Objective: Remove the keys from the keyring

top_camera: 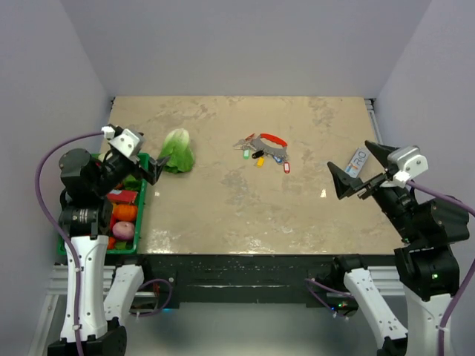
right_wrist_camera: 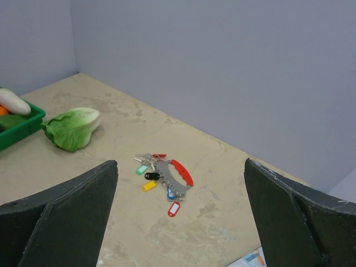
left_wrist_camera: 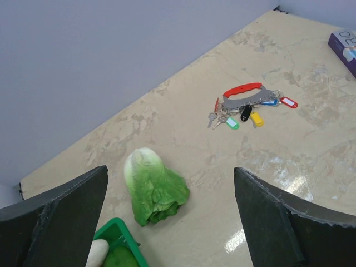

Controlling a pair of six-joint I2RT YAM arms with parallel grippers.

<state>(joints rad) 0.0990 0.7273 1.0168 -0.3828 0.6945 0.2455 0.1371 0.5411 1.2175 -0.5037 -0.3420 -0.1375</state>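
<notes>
- keys [top_camera: 258, 154]: small bunch with green, black, yellow, blue and red tags; lying fanned out flat, centre of the top view, slightly toward the far wall; all apparently joined, none yet taken off
- keyring [top_camera: 273, 139]: broad curved grey metal plate with a red handle, touching the bunch on its far side; resting loose on the worktop [top_camera: 223, 215], nothing gripping it; judged left in the open middle so either arm can reach it
- left fingers [left_wrist_camera: 61, 211]: spread wide, holding and touching nothing; raised at the left edge of the top view over the green tray [top_camera: 139, 226], well apart from the keys; wrist camera aimed across at the bunch, a likely ready stance
- right fingers [right_wrist_camera: 67, 206]: likewise fully apart and empty; raised at the right edge, near a white-and-blue box [top_camera: 358, 159] but not shown touching it; keys framed between them in the right wrist view
- lettuce head [top_camera: 178, 152]: lying on its side just beside the tray, left of the keys; no part in the task
</notes>
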